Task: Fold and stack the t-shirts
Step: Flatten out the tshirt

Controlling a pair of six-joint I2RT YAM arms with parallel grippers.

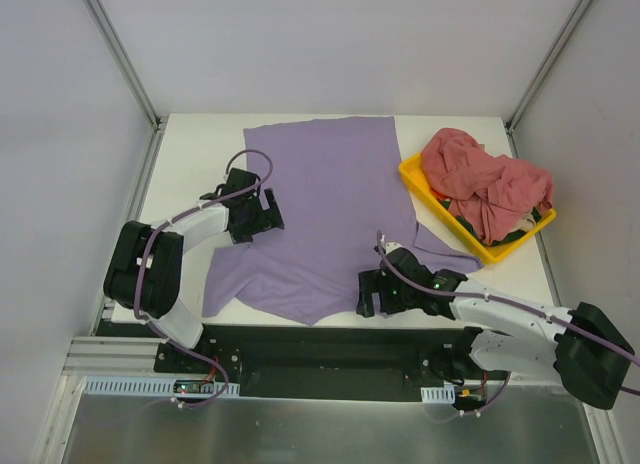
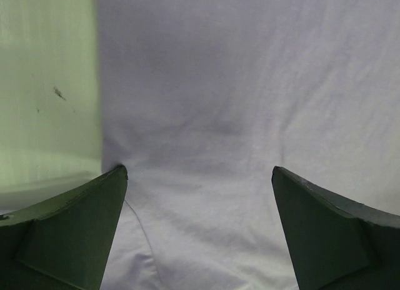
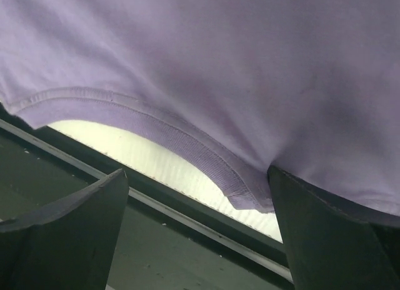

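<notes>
Tees: lavender shirt one | pink-red heap count unclear | left pincer, right pincer gaping, empty

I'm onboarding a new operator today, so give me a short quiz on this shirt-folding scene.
1. True or false: the purple shirt lies spread out on the table.
2. Where are the pink shirts? A, heaped in the tray; B, on the bare table; C, under the purple shirt.
3. Fill in: both pairs of jaws stand ____.
Key: 1 true; 2 A; 3 open.
</notes>
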